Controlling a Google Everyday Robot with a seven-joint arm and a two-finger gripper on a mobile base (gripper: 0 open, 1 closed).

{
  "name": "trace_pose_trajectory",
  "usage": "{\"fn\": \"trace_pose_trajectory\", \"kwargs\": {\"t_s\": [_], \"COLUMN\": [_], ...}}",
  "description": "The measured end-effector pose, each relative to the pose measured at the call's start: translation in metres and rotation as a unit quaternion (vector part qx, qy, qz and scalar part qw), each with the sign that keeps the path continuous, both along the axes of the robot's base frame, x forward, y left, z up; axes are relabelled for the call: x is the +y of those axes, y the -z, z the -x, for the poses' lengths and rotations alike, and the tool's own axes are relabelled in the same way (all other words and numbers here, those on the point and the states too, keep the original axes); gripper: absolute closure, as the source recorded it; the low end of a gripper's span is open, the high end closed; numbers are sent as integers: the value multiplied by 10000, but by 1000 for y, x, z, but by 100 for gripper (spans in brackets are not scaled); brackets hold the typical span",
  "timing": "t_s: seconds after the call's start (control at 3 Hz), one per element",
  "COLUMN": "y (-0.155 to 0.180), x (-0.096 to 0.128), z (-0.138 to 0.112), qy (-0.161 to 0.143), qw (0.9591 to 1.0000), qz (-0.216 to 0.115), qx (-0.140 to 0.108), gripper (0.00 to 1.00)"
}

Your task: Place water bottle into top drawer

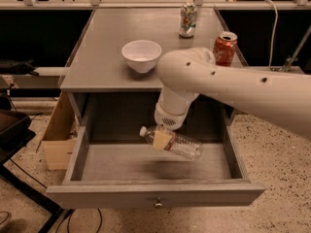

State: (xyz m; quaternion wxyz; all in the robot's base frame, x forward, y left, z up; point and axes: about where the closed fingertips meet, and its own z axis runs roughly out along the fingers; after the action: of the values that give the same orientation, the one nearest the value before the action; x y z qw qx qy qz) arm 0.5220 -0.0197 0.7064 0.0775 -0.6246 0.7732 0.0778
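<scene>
The water bottle (181,144) is clear ribbed plastic with a white cap. It lies nearly level, cap to the left, held just above the floor of the open top drawer (155,192). My gripper (163,139) is shut on the bottle near its neck, one tan finger pad (161,139) showing on its front. My white arm reaches in from the right and hangs down over the drawer's middle. The drawer is pulled fully out, its round knob at the centre of the front panel.
On the grey cabinet top (97,67) stand a white bowl (141,55), a red soda can (225,48) and a green-white can (188,19). A cardboard box (57,140) sits left of the drawer. A black frame stands at the far left on the speckled floor.
</scene>
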Motion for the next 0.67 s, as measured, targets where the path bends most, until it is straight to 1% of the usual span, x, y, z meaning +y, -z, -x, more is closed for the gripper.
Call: {"fn": "trace_pose_trajectory", "kwargs": {"t_s": [0.33,0.67], "y": [84,108], "x": [5,13], "z": [16,18], "qy": [-378,-403], "qw": [9976,9977], "qz": [582,536], "qx": [69,55], "gripper": [100,100]}}
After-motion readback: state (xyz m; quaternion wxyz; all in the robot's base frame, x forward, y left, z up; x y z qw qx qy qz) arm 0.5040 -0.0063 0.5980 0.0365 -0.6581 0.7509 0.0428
